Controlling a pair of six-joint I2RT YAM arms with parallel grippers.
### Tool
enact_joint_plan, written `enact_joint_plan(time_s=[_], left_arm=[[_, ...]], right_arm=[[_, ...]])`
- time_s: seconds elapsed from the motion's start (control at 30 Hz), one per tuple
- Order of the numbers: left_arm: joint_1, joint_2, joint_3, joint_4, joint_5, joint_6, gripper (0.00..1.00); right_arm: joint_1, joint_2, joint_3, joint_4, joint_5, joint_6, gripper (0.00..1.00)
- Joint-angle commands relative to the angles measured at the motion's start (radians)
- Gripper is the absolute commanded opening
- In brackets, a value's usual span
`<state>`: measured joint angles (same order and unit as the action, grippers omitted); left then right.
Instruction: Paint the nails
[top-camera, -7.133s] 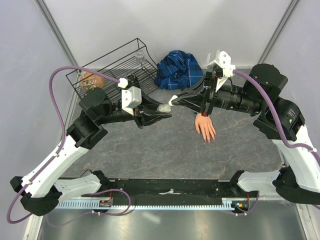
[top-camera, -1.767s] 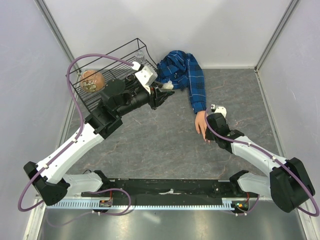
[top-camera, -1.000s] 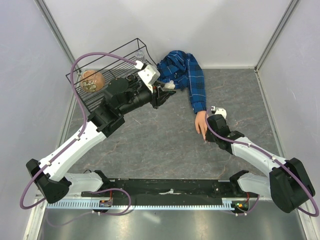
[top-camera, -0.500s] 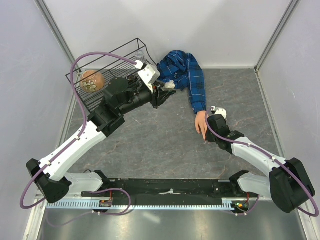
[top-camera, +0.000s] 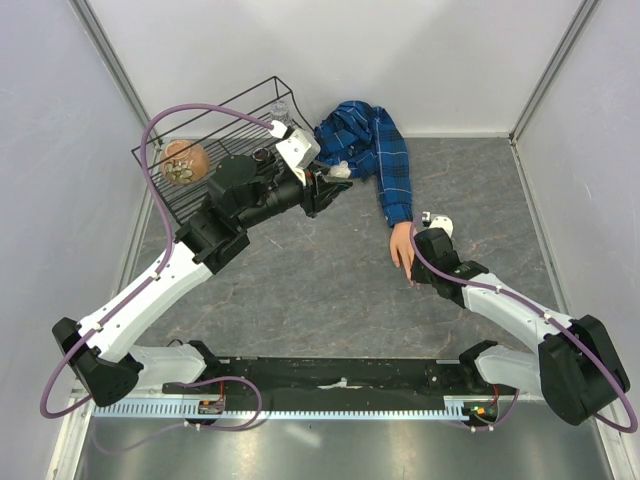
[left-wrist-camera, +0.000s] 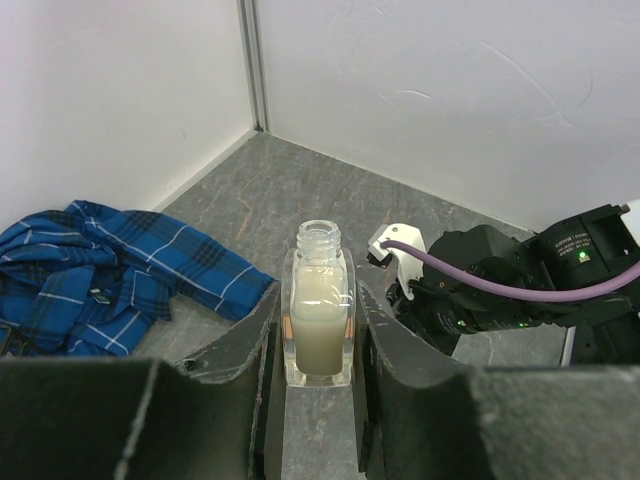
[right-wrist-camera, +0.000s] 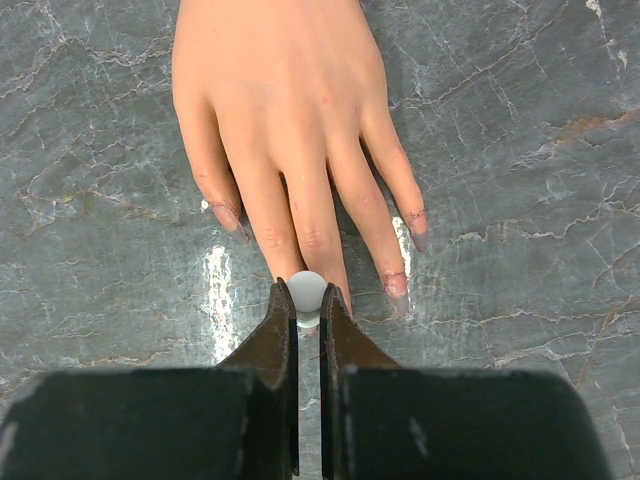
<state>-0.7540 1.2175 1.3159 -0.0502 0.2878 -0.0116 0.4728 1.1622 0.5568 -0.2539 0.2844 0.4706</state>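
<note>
The flesh-coloured mannequin hand (top-camera: 403, 245) lies palm down on the table, its blue plaid sleeve (top-camera: 396, 178) running to the back. In the right wrist view the hand (right-wrist-camera: 285, 120) fills the top, and pinkish nails (right-wrist-camera: 398, 286) tip its fingers. My right gripper (right-wrist-camera: 308, 305) is shut on the bottle's white cap (right-wrist-camera: 307, 289), held over the tips of the two middle fingers; the brush below is hidden. This gripper (top-camera: 413, 277) sits at the fingertips. My left gripper (left-wrist-camera: 320, 345) is shut on the open clear bottle (left-wrist-camera: 320, 320) of milky polish, upright, near the sleeve's bunched end (top-camera: 333, 172).
A black wire basket (top-camera: 215, 125) stands at the back left with a round brownish object (top-camera: 183, 163) in it. The bunched plaid cloth (left-wrist-camera: 110, 270) lies at the back. White walls close in the left, back and right.
Seven seconds ago both grippers met mid-table at the bottle. Since then the left carried the bottle back and the right came down to the fingertips. Over the last second nothing has visibly moved.
</note>
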Motion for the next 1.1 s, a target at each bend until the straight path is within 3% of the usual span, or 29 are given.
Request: enact_joint_plan(time_s=[0.0, 0.77, 1.07], left_arm=[[0.002, -0.015, 0.039, 0.044, 0.01, -0.016, 0.02], [0.004, -0.026, 0.025, 0.046, 0.004, -0.024, 0.02], [0.004, -0.019, 0.032, 0.046, 0.008, -0.027, 0.02]], right_arm=[[-0.007, 0.001, 0.031, 0.024, -0.002, 0.008, 0.0], [-0.003, 0.001, 0.008, -0.022, -0.004, 0.03, 0.0], [-0.005, 0.01, 0.072, -0.019, 0.032, -0.001, 0.0]])
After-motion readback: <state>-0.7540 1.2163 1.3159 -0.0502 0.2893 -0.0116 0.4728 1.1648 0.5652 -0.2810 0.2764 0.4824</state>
